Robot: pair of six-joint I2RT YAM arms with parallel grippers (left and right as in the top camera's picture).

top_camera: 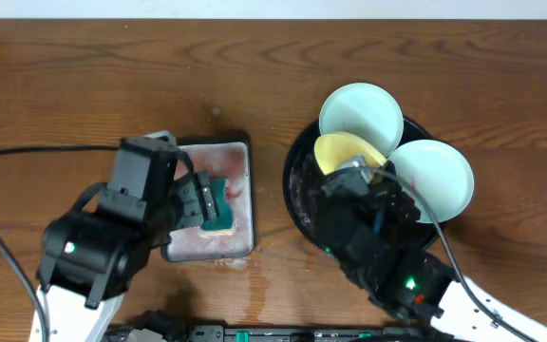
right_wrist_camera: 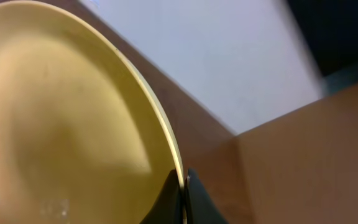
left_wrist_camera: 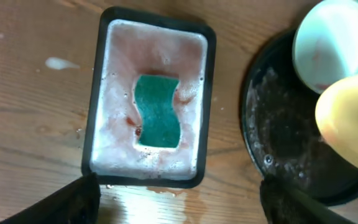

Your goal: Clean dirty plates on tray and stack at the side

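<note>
My right gripper (right_wrist_camera: 184, 186) is shut on the rim of the pale yellow plate (right_wrist_camera: 61, 124), which is held tilted over the black tray (top_camera: 297, 195). In the overhead view the yellow plate (top_camera: 345, 150) sits between two mint-white plates, one (top_camera: 361, 109) at the tray's back rim and one (top_camera: 435, 179) overhanging its right rim. In the left wrist view the back mint plate (left_wrist_camera: 334, 40) shows a faint red smear. My left gripper (left_wrist_camera: 178, 205) is open with nothing between its fingers. It hovers above the teal sponge (left_wrist_camera: 158, 111).
The sponge lies free in a small grey tray (left_wrist_camera: 98, 124) full of pinkish foam, left of the black tray (left_wrist_camera: 278, 143). A wet patch (left_wrist_camera: 166, 202) shines on the wood just in front of it. Bare brown tabletop (top_camera: 84, 85) surrounds both trays.
</note>
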